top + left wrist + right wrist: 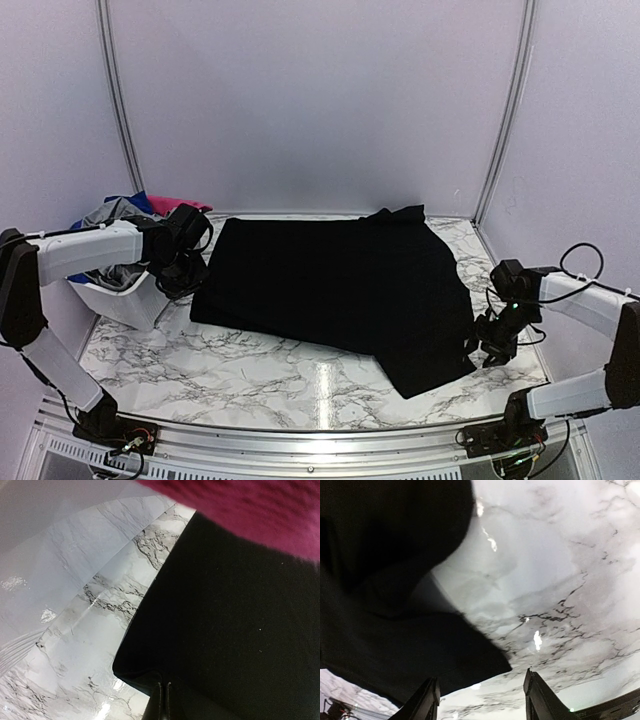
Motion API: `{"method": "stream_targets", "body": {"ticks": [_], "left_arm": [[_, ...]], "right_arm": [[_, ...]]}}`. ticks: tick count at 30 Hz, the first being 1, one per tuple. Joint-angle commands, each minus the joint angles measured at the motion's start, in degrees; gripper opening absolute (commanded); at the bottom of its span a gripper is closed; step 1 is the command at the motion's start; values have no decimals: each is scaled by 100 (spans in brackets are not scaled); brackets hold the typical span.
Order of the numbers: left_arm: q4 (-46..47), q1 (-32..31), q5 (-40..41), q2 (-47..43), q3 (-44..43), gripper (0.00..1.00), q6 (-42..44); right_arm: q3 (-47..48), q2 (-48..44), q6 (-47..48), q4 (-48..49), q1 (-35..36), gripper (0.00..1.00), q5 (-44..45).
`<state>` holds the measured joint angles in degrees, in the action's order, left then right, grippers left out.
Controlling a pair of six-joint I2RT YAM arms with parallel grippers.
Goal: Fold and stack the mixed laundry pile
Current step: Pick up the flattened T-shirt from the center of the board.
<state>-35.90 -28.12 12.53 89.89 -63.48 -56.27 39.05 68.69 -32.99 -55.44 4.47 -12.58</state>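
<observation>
Pale lilac walls point(320, 100) with silver corner posts point(115, 100) enclose a white marble-patterned table point(260, 370); glare spots gleam on its glossy top.

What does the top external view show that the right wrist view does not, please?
Only the top view shows the white basket holding grey, blue and pink garments, and the left tool at the black garment's left edge. Only the wrist view shows the right tool close up, its fingers apart. Both show the black garment on the marble table.
</observation>
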Motion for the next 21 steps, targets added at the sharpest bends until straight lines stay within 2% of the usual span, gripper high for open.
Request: {"method": "stream_targets", "body": {"ticks": [1,10,12,16,21], "left_arm": [[-107,52,-123,-75,176,0,56],[-30,52,-152,-123,273,0,-4],[-7,52,-170,-115,290,0,-15],[17,52,-168,-125,340,0,-16],[57,52,-172,-198,460,0,-91]], "right_arm": [[-213,125,5,455,67,54,619],[-598,386,63,865,557,52,313],[-737,467,31,920,763,48,306],[-894,784,36,1193,1060,32,343],[-714,1049,23,1304,1100,0,329]]}}
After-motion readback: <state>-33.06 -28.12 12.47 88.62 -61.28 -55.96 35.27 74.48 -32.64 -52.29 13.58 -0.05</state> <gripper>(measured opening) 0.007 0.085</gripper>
